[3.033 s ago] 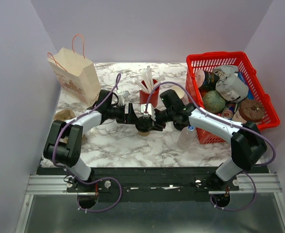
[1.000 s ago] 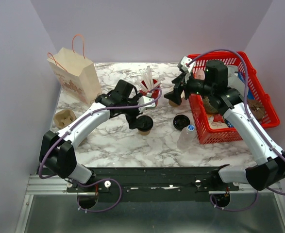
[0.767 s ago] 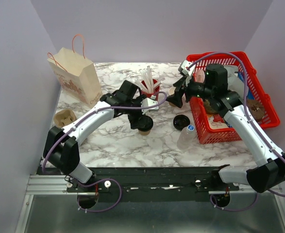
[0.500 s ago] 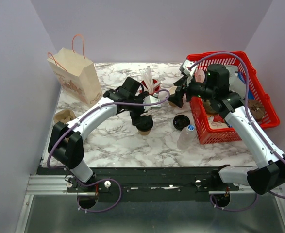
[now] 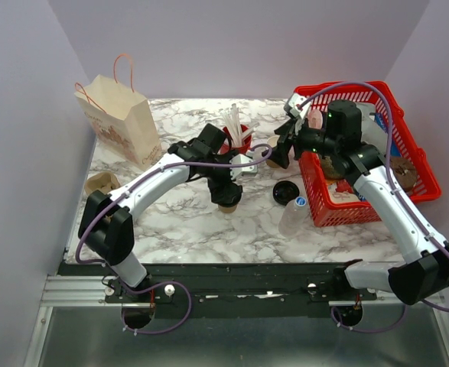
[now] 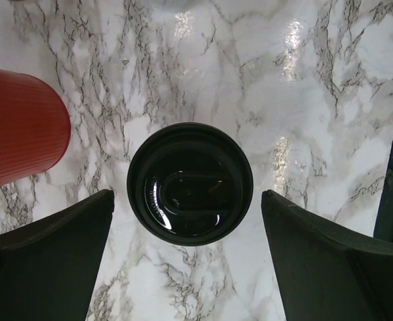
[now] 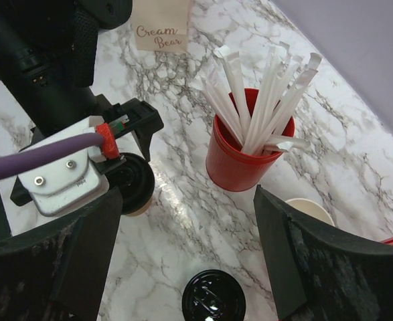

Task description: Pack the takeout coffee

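The takeout coffee, a small tan cup with a black lid, stands on the marble table's middle. It shows from above in the left wrist view and in the right wrist view. My left gripper hangs open right above it, fingers either side of the lid and apart from it. My right gripper is open and empty, high by the red basket's left edge. The kraft paper bag stands at the back left.
A red cup of white straws stands behind the coffee. A loose black lid lies to its right, with a lidless tan cup and a plastic bottle nearby. The red basket holds several goods. A tan cup holder lies left.
My left gripper has risen over the coffee cup, swinging rightward. My right arm has lifted away to the basket's left edge and now holds still.
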Robot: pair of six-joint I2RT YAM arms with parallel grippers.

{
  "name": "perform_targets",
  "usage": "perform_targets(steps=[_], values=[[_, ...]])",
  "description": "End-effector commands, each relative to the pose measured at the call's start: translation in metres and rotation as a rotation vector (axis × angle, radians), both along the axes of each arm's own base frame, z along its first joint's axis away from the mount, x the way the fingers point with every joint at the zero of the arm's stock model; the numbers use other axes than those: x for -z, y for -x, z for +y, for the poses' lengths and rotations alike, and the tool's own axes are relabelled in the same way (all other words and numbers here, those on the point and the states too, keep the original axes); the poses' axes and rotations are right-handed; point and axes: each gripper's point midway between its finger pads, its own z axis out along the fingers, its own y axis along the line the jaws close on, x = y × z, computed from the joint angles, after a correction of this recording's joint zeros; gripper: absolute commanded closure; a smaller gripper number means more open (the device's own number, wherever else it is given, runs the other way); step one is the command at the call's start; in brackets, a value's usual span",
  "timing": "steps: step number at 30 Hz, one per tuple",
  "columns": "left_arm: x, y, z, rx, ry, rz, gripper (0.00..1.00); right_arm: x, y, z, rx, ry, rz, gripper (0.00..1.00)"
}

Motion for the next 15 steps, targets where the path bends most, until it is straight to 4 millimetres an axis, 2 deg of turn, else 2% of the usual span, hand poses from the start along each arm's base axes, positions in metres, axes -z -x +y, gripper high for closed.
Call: perform_targets(steps=[1,10,15], values=[[0.016,-0.002,-0.002,-0.013,-0.048,-0.007,0.01,-0.004,-0.003,0.005,-0.027,-0.021,-0.001,0.12],[0.018,-0.023,-0.007,-0.050,-0.074,-0.062,0.01,0.001,0.002,0.002,-0.027,-0.021,-0.002,0.12],[0.025,-0.015,-0.007,-0.016,-0.089,-0.014,0.01,0.004,0.004,0.000,-0.024,-0.016,-0.001,0.11]])
